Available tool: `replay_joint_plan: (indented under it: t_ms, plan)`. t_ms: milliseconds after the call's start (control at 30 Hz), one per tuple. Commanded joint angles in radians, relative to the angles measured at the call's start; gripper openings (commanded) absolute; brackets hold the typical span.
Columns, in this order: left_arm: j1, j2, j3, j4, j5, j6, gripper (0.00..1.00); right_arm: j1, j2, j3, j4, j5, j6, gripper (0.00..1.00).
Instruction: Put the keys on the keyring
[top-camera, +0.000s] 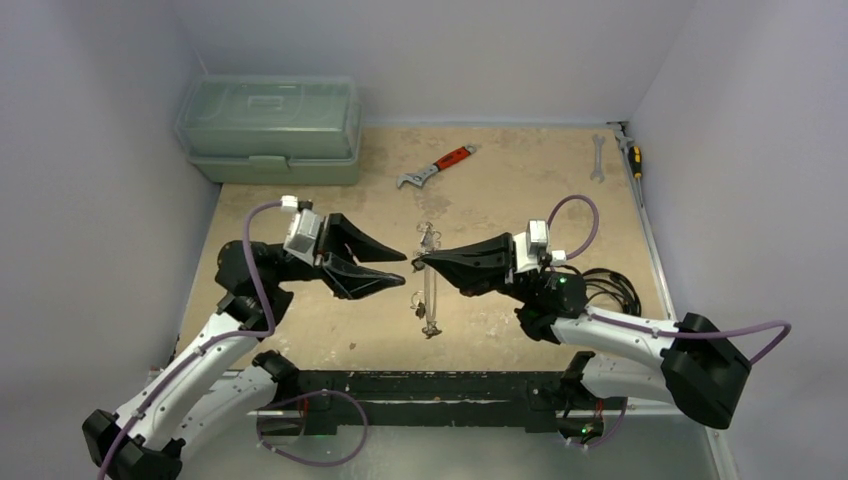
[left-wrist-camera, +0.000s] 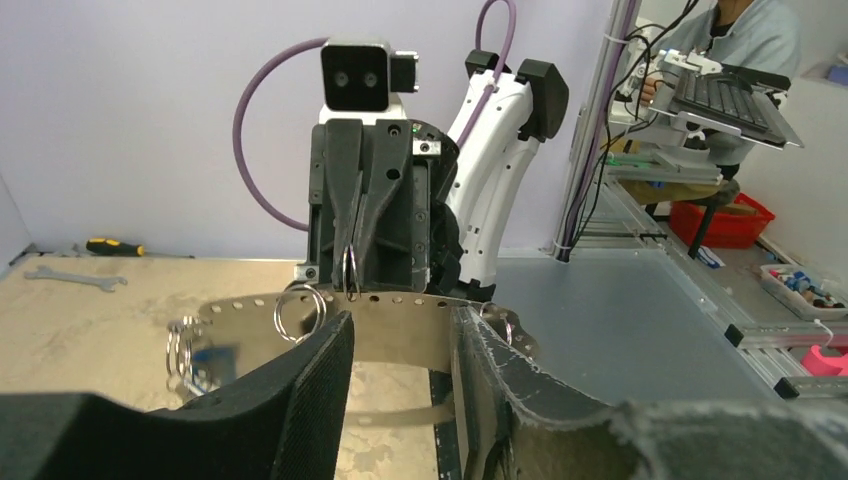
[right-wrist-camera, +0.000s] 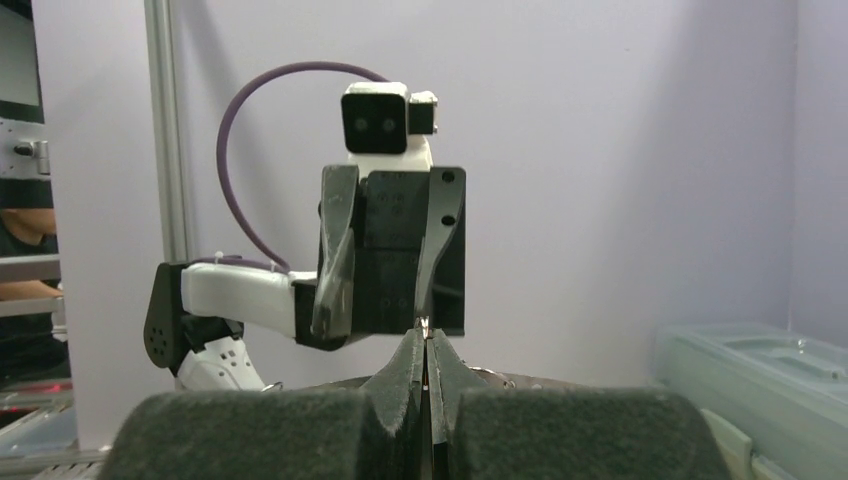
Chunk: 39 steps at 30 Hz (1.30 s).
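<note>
The keyring (top-camera: 430, 285) shows from above as a thin silvery line held in the air above mid-table by my right gripper. Small keys (top-camera: 428, 238) cluster at its far end and its near end. In the left wrist view it is a silvery band (left-wrist-camera: 400, 325) with a row of holes and small split rings hung on it. A blurred blue tag (left-wrist-camera: 205, 360) hangs at its left. My right gripper (top-camera: 420, 262) is shut, pinching a ring (left-wrist-camera: 350, 275) at the band's top edge; a sliver of metal shows between its pads (right-wrist-camera: 426, 335). My left gripper (top-camera: 398, 270) is open and empty just left of the keyring, its fingers (left-wrist-camera: 330, 350) either side of the band's middle.
A green toolbox (top-camera: 270, 125) stands at the back left and also shows in the right wrist view (right-wrist-camera: 760, 370). A red-handled wrench (top-camera: 437, 167) lies behind the keyring. A silver spanner (top-camera: 598, 157) and a screwdriver (top-camera: 632, 155) lie at the back right by the wall.
</note>
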Motion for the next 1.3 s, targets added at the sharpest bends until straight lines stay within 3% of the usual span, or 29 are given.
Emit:
replay_joint_plan:
  t_ms: [0,867,1067,1167,1267]
  plan:
    - [-0.038,0.023,0.002,-0.016,-0.059,0.082,0.38,-0.002,-0.024,0.051,0.145,0.059,-0.022,0.0]
    - [-0.081,0.105,0.001,0.035,-0.091,0.117,0.32,-0.002,0.026,0.061,0.118,0.008,-0.028,0.0]
    - [-0.084,0.116,0.0,0.033,-0.095,0.132,0.2,-0.002,0.03,0.065,0.111,-0.006,-0.03,0.0]
    - [-0.084,0.115,0.003,0.015,-0.105,0.156,0.01,-0.002,0.03,0.068,0.105,-0.024,-0.019,0.0]
    - [-0.084,0.102,0.005,-0.016,-0.122,0.195,0.0,-0.002,0.027,0.08,0.102,-0.072,0.022,0.0]
